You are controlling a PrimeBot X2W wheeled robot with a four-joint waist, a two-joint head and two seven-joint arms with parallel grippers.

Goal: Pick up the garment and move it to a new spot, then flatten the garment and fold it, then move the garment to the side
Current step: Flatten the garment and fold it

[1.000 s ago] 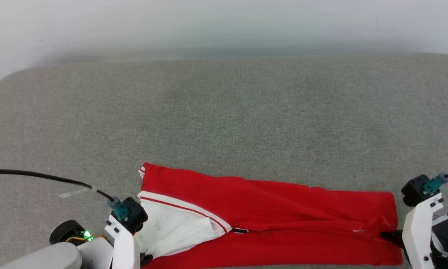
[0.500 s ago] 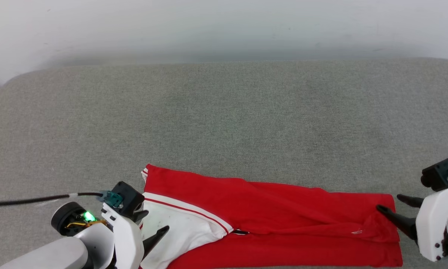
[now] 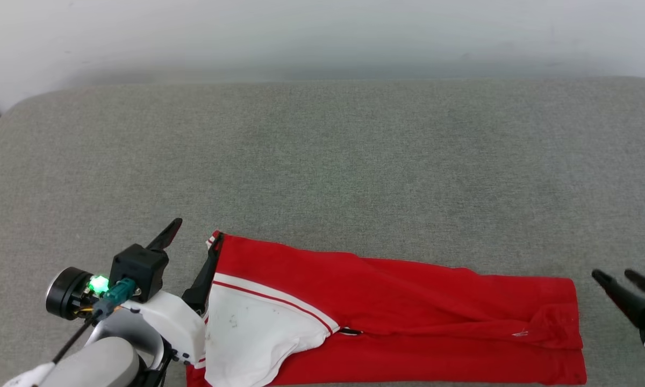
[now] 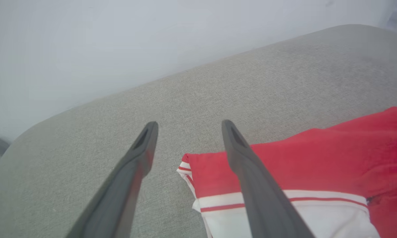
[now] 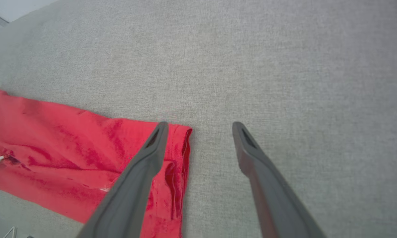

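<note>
The garment lies in a long red strip on the grey surface, with the left claw open astride its white-sleeved left edge and the right claw open just beyond its right end, both gripping nothing.

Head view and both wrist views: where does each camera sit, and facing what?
Head view: on the robot's head, facing forward and down at the red jersey on the grey cushion; left hand and right hand show, both open.
Left wrist view: on the left wrist, looking along its fingers at the jersey, sleeve end.
Right wrist view: on the right wrist, looking along its fingers at the jersey, other end.
Shared: all show the jersey.
</note>
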